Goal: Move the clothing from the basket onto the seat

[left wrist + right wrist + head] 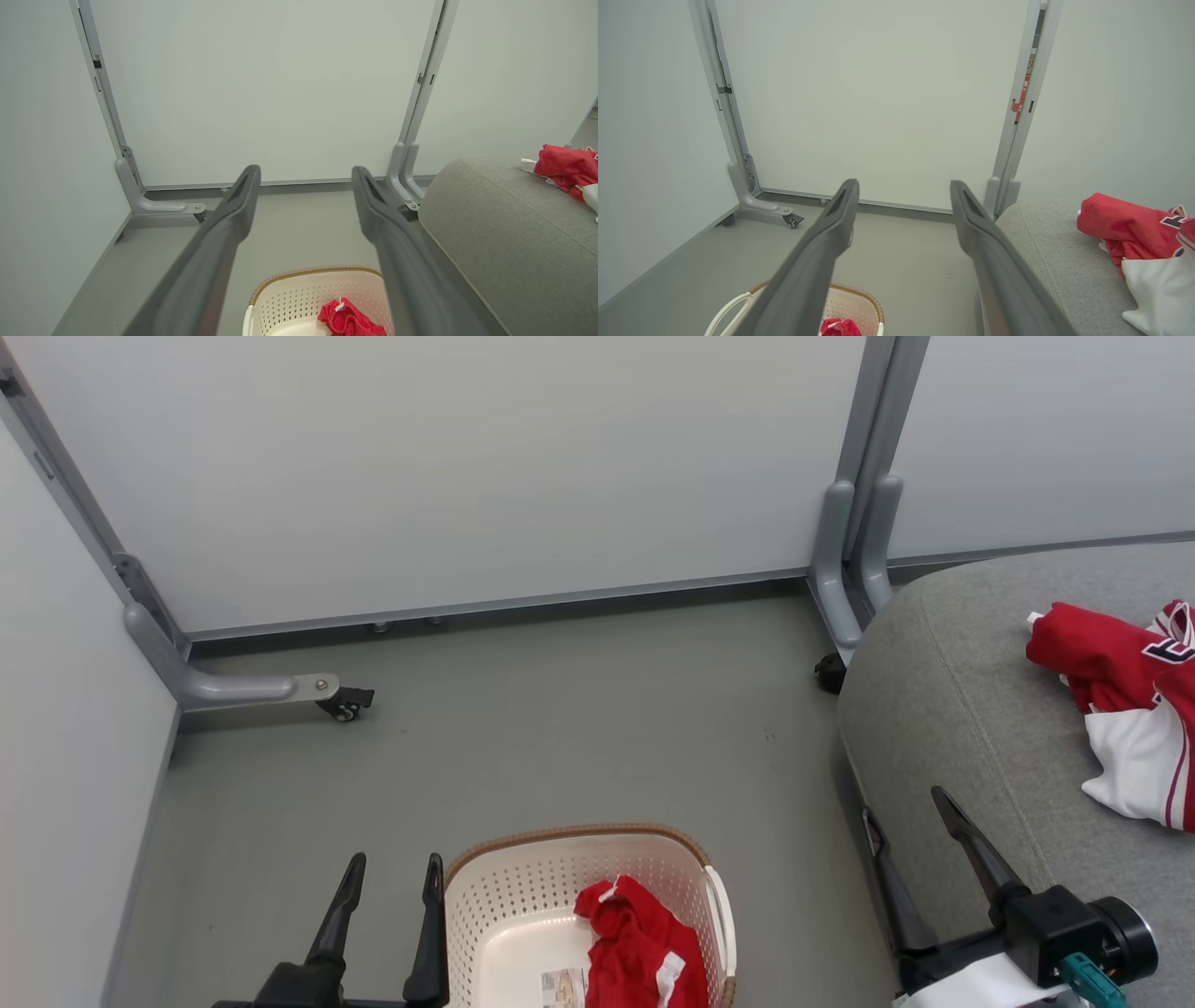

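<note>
A cream basket (523, 887) with a brown rim stands on the floor at the bottom centre. One crumpled red garment (639, 947) lies inside it, right of a paper label. A second red and white garment (1134, 709) lies on the grey seat (952, 709) at the right. My left gripper (392, 873) stands open just left of the basket, with nothing between its fingers. Open too, my right gripper (901, 803) hangs over the seat's left edge. The left wrist view shows the basket (299, 294), the garment (348, 319) inside it and the seat (514, 242).
White partition panels on grey posts close off the back and left. A caster foot (341, 700) reaches onto the grey floor at left, and another post base (836, 616) stands beside the seat's corner. Open floor lies between the basket and the panels.
</note>
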